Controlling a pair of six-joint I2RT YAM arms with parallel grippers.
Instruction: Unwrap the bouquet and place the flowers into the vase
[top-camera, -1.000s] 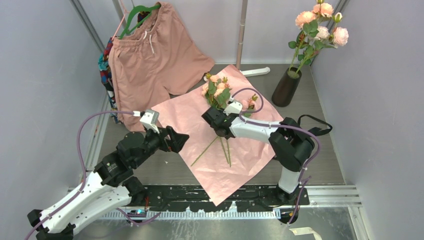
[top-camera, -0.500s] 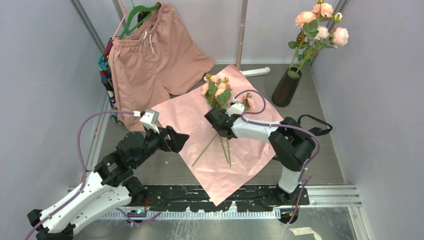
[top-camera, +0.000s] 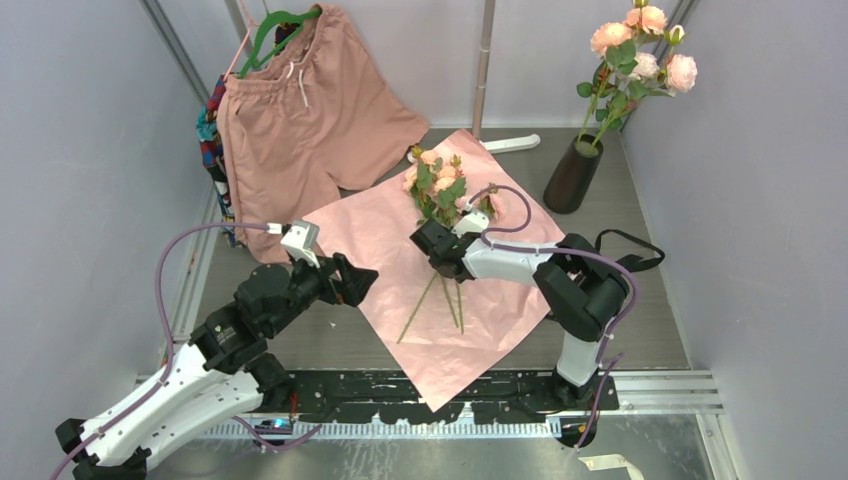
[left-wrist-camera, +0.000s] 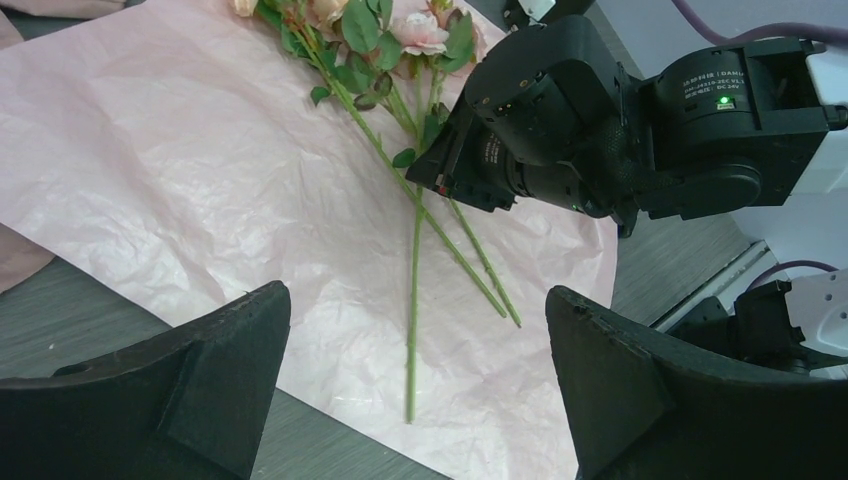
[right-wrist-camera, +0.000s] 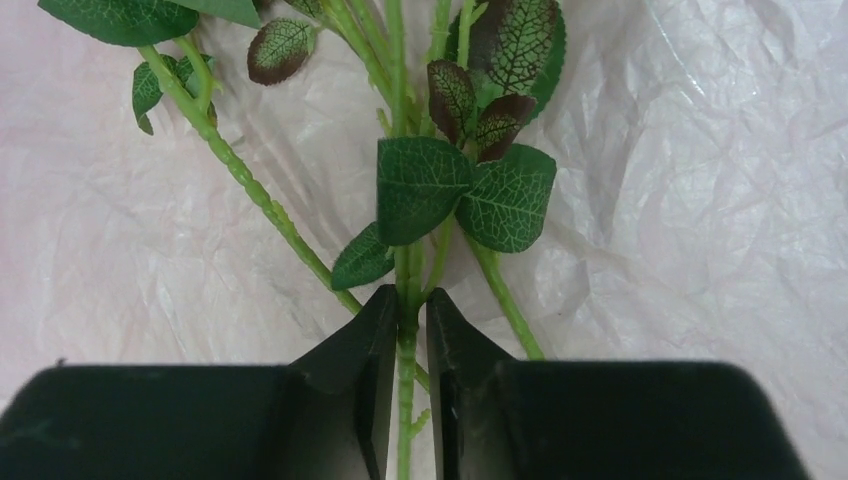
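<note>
The bouquet is opened out: its pink paper (top-camera: 365, 230) lies flat on the table with the flowers (top-camera: 437, 185) loose on top, blooms far, stems (top-camera: 420, 310) toward me. My right gripper (top-camera: 436, 262) points down at the stems just below the leaves. In the right wrist view the right gripper (right-wrist-camera: 410, 300) is closing on one green stem (right-wrist-camera: 405, 385), its fingertips still slightly apart around it. My left gripper (top-camera: 357, 282) hovers wide open and empty at the paper's left edge; in its wrist view the left gripper (left-wrist-camera: 415, 295) looks at the stem ends. The black vase (top-camera: 572, 175) stands at the far right.
Paler, larger pink blooms (top-camera: 645, 45) stand in the vase. Salmon shorts (top-camera: 300, 110) hang on a green hanger at the back left, beside a metal pole (top-camera: 483, 70). A black band (top-camera: 628, 248) lies right of the right arm. Walls close in on both sides.
The right gripper's jaws have narrowed around a stem and shifted slightly. The loose stem ends have swung a little to the right. The left arm has not moved.
</note>
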